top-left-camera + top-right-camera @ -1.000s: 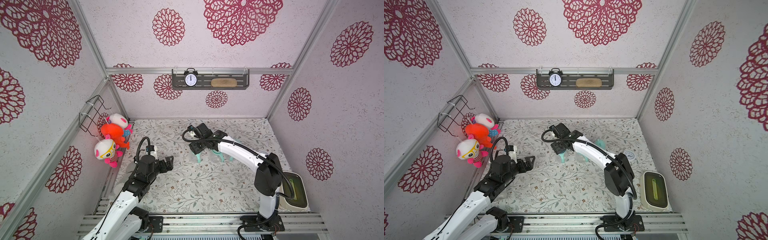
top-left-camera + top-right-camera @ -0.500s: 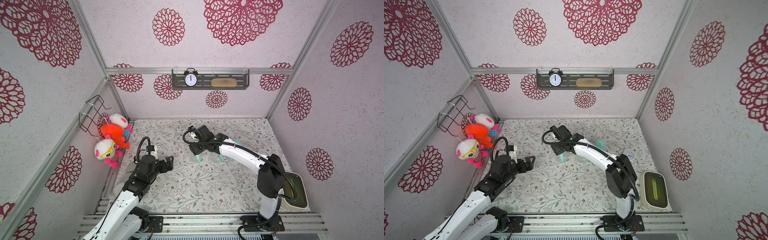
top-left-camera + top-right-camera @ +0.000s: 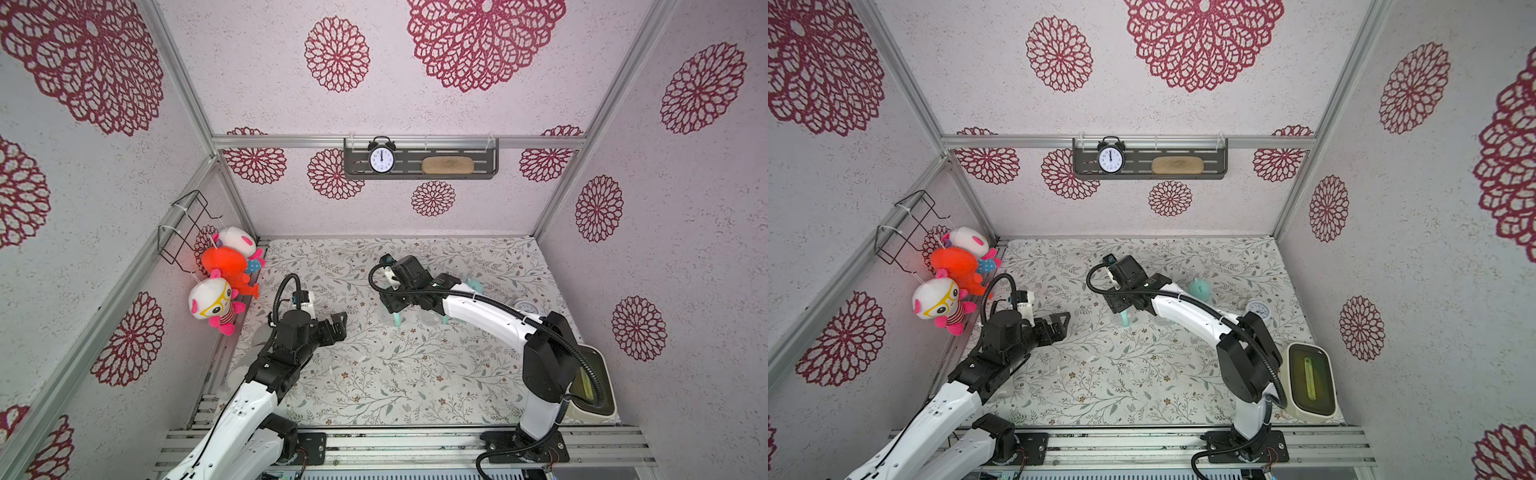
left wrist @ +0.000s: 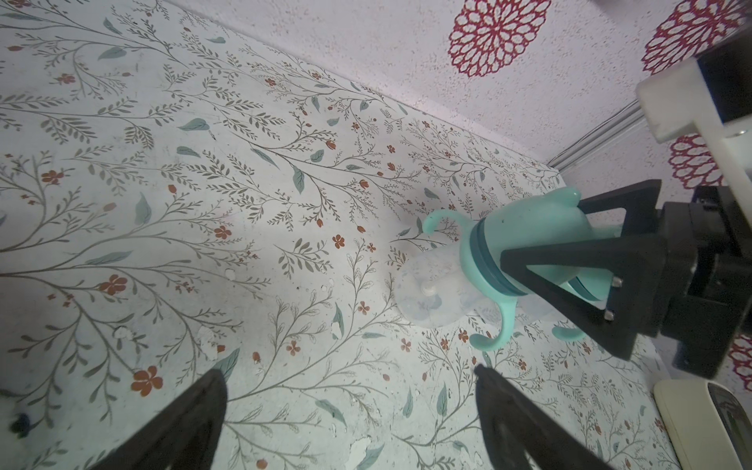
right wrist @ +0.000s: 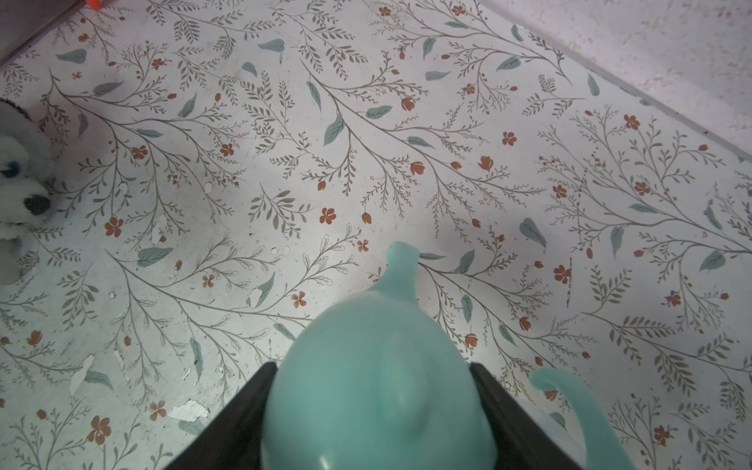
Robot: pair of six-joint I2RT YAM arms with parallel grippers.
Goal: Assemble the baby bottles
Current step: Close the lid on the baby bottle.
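Observation:
My right gripper (image 5: pixel 374 407) is shut on the mint eared dome cap (image 5: pixel 378 390) of one baby bottle (image 4: pixel 468 276). The clear body below its dark teal collar and mint handles hangs close over the floral table; whether it touches I cannot tell. In both top views this gripper (image 3: pixel 395 309) (image 3: pixel 1121 307) sits mid-table, with only a mint handle (image 3: pixel 398 320) showing under it. A second bottle (image 3: pixel 1200 289) stands behind the right arm. Another clear body (image 4: pixel 537 313) shows partly behind the right fingers. My left gripper (image 4: pixel 350 378) (image 3: pixel 338 322) is open and holds nothing, to the left of the held bottle.
A small white alarm clock (image 3: pixel 1256 309) lies on the table at the right. A white bin with a green inside (image 3: pixel 1308 382) stands at the front right corner. Plush toys (image 3: pixel 220 270) hang on the left wall. A grey plush (image 5: pixel 20 183) lies at the left edge.
The right arm has shifted only slightly with the bottle still in its grip. The left arm has not moved.

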